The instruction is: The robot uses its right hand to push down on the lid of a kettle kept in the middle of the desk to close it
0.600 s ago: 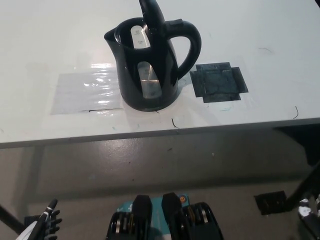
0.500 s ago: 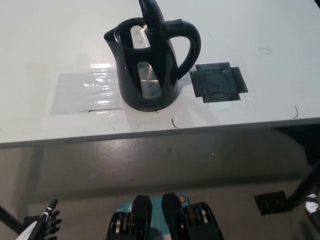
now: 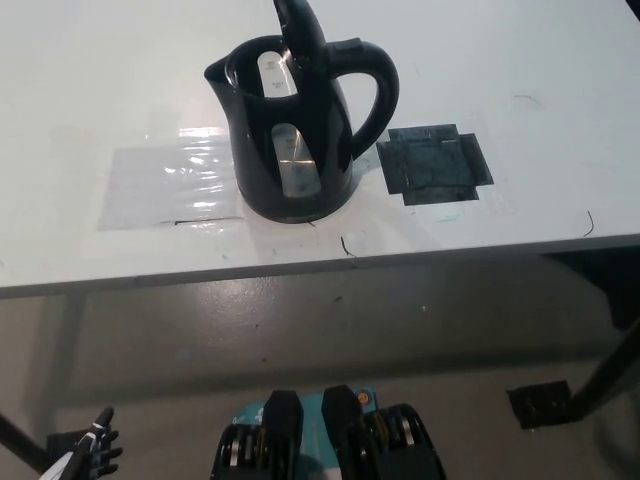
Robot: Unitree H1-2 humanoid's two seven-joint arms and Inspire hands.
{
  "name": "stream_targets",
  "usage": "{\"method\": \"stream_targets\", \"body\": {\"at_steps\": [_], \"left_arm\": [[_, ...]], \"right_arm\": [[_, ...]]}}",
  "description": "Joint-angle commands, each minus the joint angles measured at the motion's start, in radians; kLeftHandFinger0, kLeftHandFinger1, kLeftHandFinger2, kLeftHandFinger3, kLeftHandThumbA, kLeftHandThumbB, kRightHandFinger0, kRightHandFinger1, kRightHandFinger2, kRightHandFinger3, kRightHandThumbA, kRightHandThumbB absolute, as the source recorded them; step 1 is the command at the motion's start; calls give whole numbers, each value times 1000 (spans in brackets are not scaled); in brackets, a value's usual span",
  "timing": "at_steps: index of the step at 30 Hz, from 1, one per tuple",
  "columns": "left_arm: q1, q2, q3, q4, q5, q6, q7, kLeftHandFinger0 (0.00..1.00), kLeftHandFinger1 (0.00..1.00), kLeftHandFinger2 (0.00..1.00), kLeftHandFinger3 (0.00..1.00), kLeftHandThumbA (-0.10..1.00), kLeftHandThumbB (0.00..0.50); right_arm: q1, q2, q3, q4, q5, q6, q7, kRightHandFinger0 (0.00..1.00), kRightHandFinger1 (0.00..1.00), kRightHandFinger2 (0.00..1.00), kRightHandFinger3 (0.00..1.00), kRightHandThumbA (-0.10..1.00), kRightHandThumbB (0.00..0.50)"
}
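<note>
black kettle [image 3: 295,130] sits mid-desk [image 3: 560,120], its lid [image 3: 298,25] standing upright above the rim, while our right hand is out of sight and our left hand [image 3: 95,448] rests low, grip unclear.

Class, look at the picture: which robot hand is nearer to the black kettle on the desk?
Left. Only the left robot hand shows, low at the bottom left corner, far below the kettle. The right robot hand is out of view.
</note>
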Motion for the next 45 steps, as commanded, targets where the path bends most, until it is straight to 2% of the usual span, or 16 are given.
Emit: {"method": "stream_targets", "body": {"at_steps": [1,2,5,8,9,14,17,20,25,29,36,42,45], "left_arm": [[27,53,24,-56,-3,7,-22,1000,1000,1000,1000,1000,140],[36,48,22,-54,1,-5,-17,1000,1000,1000,1000,1000,131],[47,33,27,-53,-5,-1,-11,1000,1000,1000,1000,1000,126],[43,33,21,-55,1,14,-10,1000,1000,1000,1000,1000,105],[39,32,17,-57,2,22,-12,1000,1000,1000,1000,1000,104],[42,20,16,-65,-15,25,-27,1000,1000,1000,1000,1000,93],[43,15,23,-71,-20,36,-25,1000,1000,1000,1000,1000,98],[52,-3,-5,-60,-10,30,-31,1000,1000,1000,1000,1000,106],[49,-10,-21,-39,-6,18,-40,1000,1000,1000,1000,1000,92],[61,-23,-29,-45,3,17,-34,1000,1000,1000,1000,1000,84],[62,-18,-47,-35,15,8,-38,1000,1000,1000,1000,1000,88],[50,-13,-65,-23,25,-4,-41,1000,1000,1000,1000,1000,88],[43,-19,-73,-13,27,-4,-36,1000,1000,1000,1000,1000,87]], "right_arm": [[-355,-69,72,-173,8,330,-3,1000,1000,1000,1000,331,102],[-404,-25,98,-110,-66,330,29,1000,1000,1000,1000,294,89],[-456,34,141,-34,-117,330,42,1000,1000,1000,1000,253,94],[-511,111,162,56,-198,330,62,1000,1000,1000,1000,71,92],[-529,147,162,97,-245,330,76,1000,1000,1000,1000,107,89],[-554,269,119,269,-250,330,57,1000,1000,1000,1000,85,102],[-585,331,85,364,-224,330,32,1000,1000,1000,1000,68,79],[-582,361,57,432,-236,330,32,1000,1000,1000,1000,120,90],[-640,405,57,586,-231,330,4,1000,1000,1000,1000,199,114],[-678,446,81,719,-247,330,-40,1000,1000,1000,1000,216,128],[-717,461,102,826,-273,330,-74,1000,1000,1000,1000,251,130],[-771,451,89,846,-258,330,-72,1000,1000,1000,1000,283,99],[-824,449,98,873,-281,330,-64,1000,1000,1000,1000,272,122]]}}
